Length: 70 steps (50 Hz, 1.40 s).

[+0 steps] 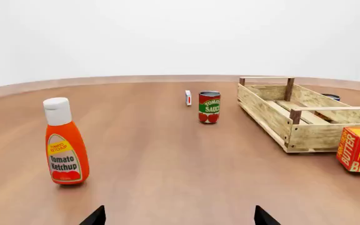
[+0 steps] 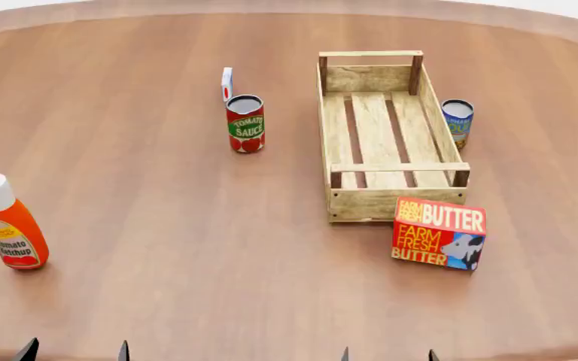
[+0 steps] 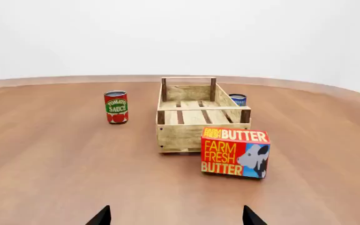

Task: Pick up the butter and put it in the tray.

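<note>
While both grippers stood spread and empty, the butter (image 2: 439, 233) lay on the table just beside the tray's (image 2: 393, 203) near end, ahead of the nearer right gripper (image 2: 387, 355), long axis crosswise.

Only the fingertips of each end effector show. In the head view, the left end effector (image 2: 73, 350) sits at the near left edge of the scene and the right end effector (image 2: 387, 354) at the near right, both low and empty, their dark tips spread apart. Each wrist view shows its own two tips parted, with nothing between them. No arm links are visible.
</note>
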{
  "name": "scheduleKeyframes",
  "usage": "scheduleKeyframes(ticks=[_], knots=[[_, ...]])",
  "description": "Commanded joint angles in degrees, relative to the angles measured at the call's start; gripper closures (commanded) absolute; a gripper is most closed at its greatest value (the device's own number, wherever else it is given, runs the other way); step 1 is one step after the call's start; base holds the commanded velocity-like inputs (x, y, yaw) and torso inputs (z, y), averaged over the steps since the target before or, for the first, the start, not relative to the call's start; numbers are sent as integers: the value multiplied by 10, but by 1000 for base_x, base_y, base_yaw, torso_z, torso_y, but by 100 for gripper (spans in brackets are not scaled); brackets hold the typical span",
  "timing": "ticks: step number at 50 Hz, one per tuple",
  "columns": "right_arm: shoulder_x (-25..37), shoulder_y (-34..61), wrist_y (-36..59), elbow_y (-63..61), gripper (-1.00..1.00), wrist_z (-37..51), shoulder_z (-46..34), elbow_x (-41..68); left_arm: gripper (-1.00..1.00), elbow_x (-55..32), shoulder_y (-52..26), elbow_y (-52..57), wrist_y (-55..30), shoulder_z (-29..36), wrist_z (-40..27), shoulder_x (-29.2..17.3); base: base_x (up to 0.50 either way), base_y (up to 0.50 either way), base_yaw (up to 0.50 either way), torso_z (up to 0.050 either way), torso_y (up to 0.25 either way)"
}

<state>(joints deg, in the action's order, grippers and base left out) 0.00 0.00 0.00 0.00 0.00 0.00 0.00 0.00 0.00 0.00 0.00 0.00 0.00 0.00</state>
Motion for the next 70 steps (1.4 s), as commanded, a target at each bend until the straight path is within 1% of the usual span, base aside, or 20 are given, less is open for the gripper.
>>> scheduleKeyframes(ticks=[1,2,13,22,42,48,51,59,70], knots=[[20,4,-10,13,-100,24,-25,20,-100,-4,-4,-15,11,4,-4,-4,0,0,0,0,0],[22,-1,0,-1,-100,27,-27,22,-100,-8,0,1,-1,9,-9,-8,0,0,0,0,0],[35,-3,-8,5,-100,33,-46,35,-100,-23,2,0,-1,33,-35,-26,0,0,0,0,0],[44,-2,8,-3,-100,37,-55,44,-100,-27,4,-2,5,48,-46,-35,10,-500,0,0,0],[54,3,-5,15,-100,52,-74,52,-100,-37,6,4,6,66,-63,-49,44,-500,0,0,0],[58,5,12,6,-100,58,-79,57,-100,-40,5,3,6,71,-68,-53,0,-33,0,0,0],[59,3,-2,11,-100,61,-84,51,-100,-42,4,2,6,73,-70,-55,0,0,0,0,0],[63,5,-1,13,-100,70,-89,53,-100,-46,4,5,6,79,-77,-60,9,0,0,0,0],[70,3,-1,11,-100,74,-97,56,-100,-50,2,0,10,85,-85,-66,485,0,0,0,0]])
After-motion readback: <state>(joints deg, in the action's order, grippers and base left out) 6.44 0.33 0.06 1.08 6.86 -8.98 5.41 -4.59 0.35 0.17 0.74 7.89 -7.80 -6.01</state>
